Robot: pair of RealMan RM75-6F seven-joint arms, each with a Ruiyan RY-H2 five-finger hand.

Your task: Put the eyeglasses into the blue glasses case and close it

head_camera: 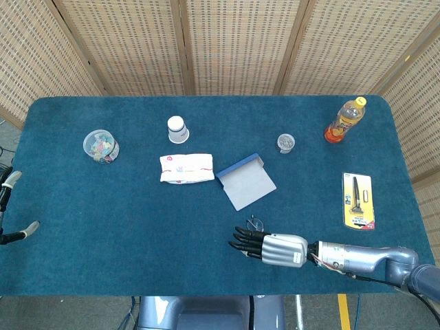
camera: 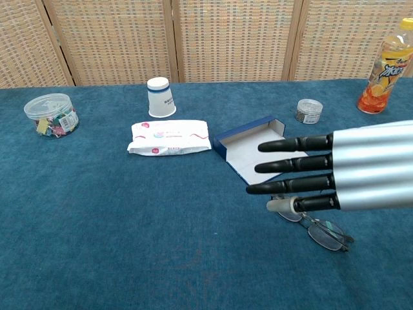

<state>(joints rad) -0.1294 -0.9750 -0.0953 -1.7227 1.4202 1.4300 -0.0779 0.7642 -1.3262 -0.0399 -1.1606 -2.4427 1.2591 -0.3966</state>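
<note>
mostly the thin wire-framed eyeglasses are hidden: from the head camera only one lens loop shows past the right robot hand, and from the chest camera its straight dark fingers cover the far lens, leaving the near lens and a temple visible. whether the robot hand touches the glasses cannot be told; it holds nothing, fingers stretched flat and a little apart, pointing toward the robot's left. the left robot hand is cut off by the frame edge, only pale fingertips showing, so its state cannot be told. on the blue felt surface there is one pair of glasses, one open blue glasses case with a pale lining, one white wipes packet, one upturned paper cup, one clear tub of coloured clips, one small round jar, one orange drink bottle and one yellow carded pen pack. the glasses lie near the case, on its near side, long axis running diagonally from the case toward the near right.
</note>
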